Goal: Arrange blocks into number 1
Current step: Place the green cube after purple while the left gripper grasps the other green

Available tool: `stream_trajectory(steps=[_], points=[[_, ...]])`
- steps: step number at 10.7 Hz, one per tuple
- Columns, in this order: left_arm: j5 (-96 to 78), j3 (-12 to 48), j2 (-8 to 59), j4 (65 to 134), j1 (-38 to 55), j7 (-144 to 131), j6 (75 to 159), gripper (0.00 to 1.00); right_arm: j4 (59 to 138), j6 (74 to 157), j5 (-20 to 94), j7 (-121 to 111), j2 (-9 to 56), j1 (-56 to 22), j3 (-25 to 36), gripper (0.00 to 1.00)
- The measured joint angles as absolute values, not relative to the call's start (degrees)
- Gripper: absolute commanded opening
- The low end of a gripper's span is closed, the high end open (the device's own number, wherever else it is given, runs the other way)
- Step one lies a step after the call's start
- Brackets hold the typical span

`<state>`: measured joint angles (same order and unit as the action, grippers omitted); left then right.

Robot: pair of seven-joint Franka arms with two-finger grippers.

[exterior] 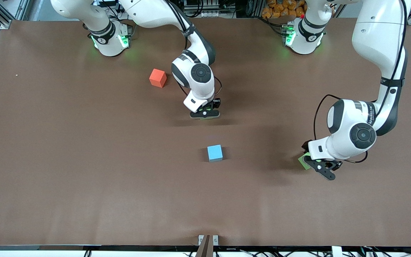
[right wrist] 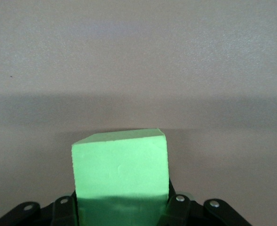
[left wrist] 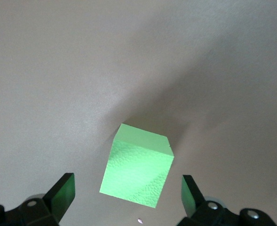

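Brown matte table [exterior: 66, 160] under bright light, metal framing and cables past the edge by the two bases. Orange block [exterior: 157, 77] toward the right arm's end, farther from the front camera than everything else loose. Light blue block [exterior: 214, 153] alone near the middle, nearer the camera, well apart from the orange one. Nothing between these two but bare brown surface with soft arm shadows. Right gripper [exterior: 205, 115] low over the middle of the table, between the orange and light blue blocks in depth, only a sliver of green visible beneath it from the front. From the right wrist, first green block [right wrist: 121, 176] gripped between the black fingers [right wrist: 63, 212], pressed on both sides, one flat face toward the lens, plain table around it. Left gripper [exterior: 322, 167] low toward the left arm's end, about as near the camera as the light blue block but well apart from it. Second green block [exterior: 303, 160] peeking out beside that gripper in the front view. From the left wrist, second green block [left wrist: 137, 170] resting on the table, turned at an angle to the fingers, sitting in the gap between the two spread fingertips [left wrist: 60, 194], touching neither, clear space on each side. Fingertips tinted green on their inner faces.
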<state>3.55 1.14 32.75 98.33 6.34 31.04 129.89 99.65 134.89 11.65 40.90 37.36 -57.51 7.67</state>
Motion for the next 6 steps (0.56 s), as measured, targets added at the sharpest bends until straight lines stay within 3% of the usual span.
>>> stream_trajectory(steps=[6], points=[[3.5,1.2,35.0,103.0,6.4,33.3,139.3,1.0,99.8,134.9,11.6,41.0,37.2,-57.5,8.2,0.0]])
